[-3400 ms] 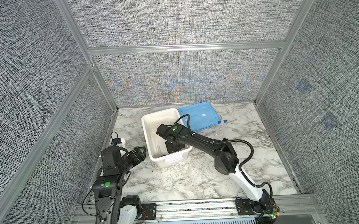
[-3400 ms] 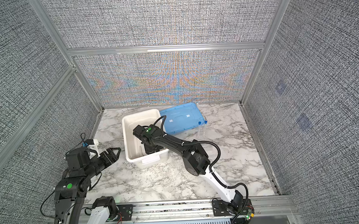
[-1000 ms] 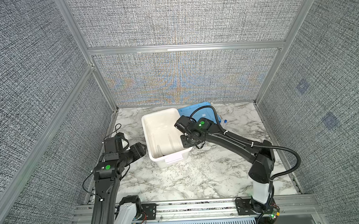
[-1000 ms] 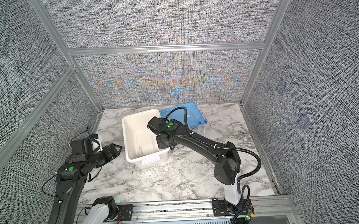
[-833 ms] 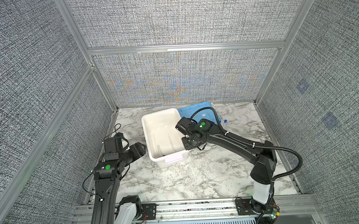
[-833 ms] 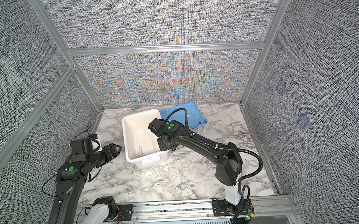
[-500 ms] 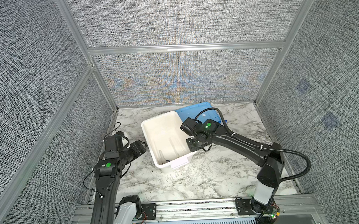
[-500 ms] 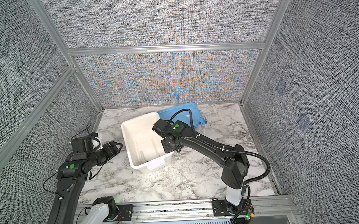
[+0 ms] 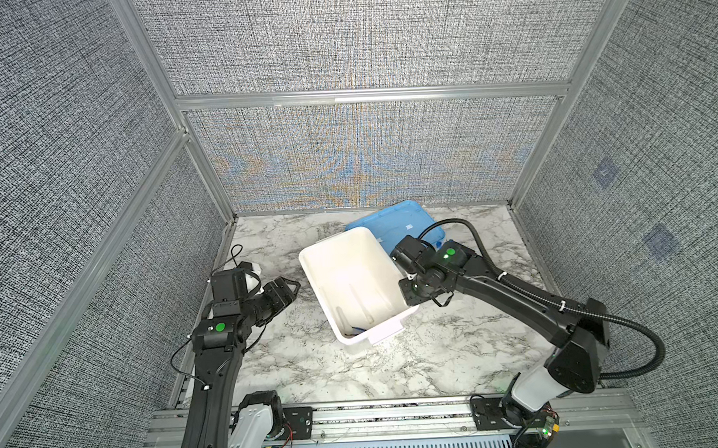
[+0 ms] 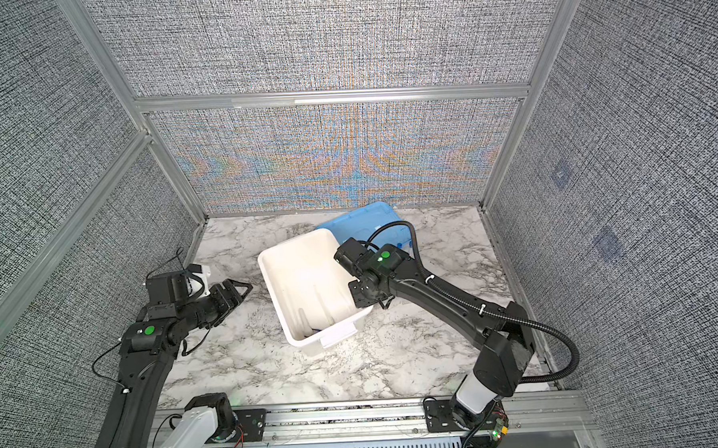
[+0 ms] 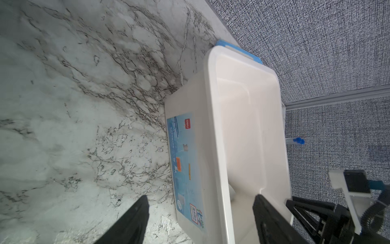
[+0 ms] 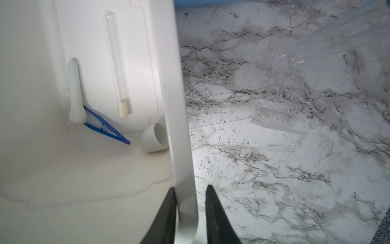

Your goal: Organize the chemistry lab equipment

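My right claw (image 12: 190, 188) straddles one long wall of the white tub (image 9: 342, 263), one dark finger inside and one outside, with the thin glossy plastic between them. A sliver of gap shows by the outer finger, so I cannot tell whether I am pinching the wall or only bracketing it. My left claw (image 9: 291, 288) hangs spread wide, holding nothing, near the tub's other long side but apart from it.

The equipment lies gathered at the tub's near end. There are slim blue tweezers (image 12: 105, 126) in a V, with a smooth white pestle-shaped piece (image 12: 75, 93) touching them. Beside them lie a long clear tube (image 12: 117, 63) with a whitish stopper and a small round cup (image 12: 154, 137) tipped on its side against the wall. Outside, on the veined marble tabletop (image 9: 355, 370), rests a clear rack (image 12: 282, 101) dotted with round holes. A blue-capped tube (image 11: 294, 141) shows past the tub's rim.

A second ago the tub sat squarer to the table edge. Now it is swung round, its far corner by the flat blue lid (image 9: 399, 221).
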Controlling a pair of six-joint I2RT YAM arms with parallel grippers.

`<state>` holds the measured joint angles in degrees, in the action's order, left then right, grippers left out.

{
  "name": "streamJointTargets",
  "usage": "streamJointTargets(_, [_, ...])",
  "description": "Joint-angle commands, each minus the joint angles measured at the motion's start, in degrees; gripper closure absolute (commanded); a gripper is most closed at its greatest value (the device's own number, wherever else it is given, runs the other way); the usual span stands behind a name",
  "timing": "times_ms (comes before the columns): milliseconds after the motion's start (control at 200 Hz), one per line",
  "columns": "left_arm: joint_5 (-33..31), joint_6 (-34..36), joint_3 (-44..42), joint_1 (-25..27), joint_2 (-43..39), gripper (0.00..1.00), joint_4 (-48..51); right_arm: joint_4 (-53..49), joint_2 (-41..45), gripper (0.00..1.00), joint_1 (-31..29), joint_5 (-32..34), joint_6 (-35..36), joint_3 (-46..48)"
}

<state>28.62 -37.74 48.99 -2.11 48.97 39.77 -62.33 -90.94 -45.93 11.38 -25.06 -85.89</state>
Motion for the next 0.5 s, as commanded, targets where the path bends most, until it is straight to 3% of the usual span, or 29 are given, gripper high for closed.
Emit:
streamJointTargets(0, [1.95, -1.07, 0.14, -0.08, 0.5, 0.21, -3.29, 1.73, 0.22, 0.72, 1.07, -0.63, 2.43, -0.27])
streamJointTargets(205, [1.59, 0.28, 1.19, -0.07, 2.33, 0.21, -3.65, -0.18, -2.49, 0.71, 1.72, -0.56, 1.83, -4.41])
streamJointTargets(350, [1.06, 1.59, 2.15, -0.01, 4.75, 0.21, -4.0, -1.57, -2.91, 0.64, 1.69, -1.63, -0.42, -5.7])
streamJointTargets(495, [-0.45, -0.98, 0.02, 0.32, 5.52, 0.22, -6.85, -1.27, -2.41, 0.61, 1.72, -4.58, -1.09, -6.05])
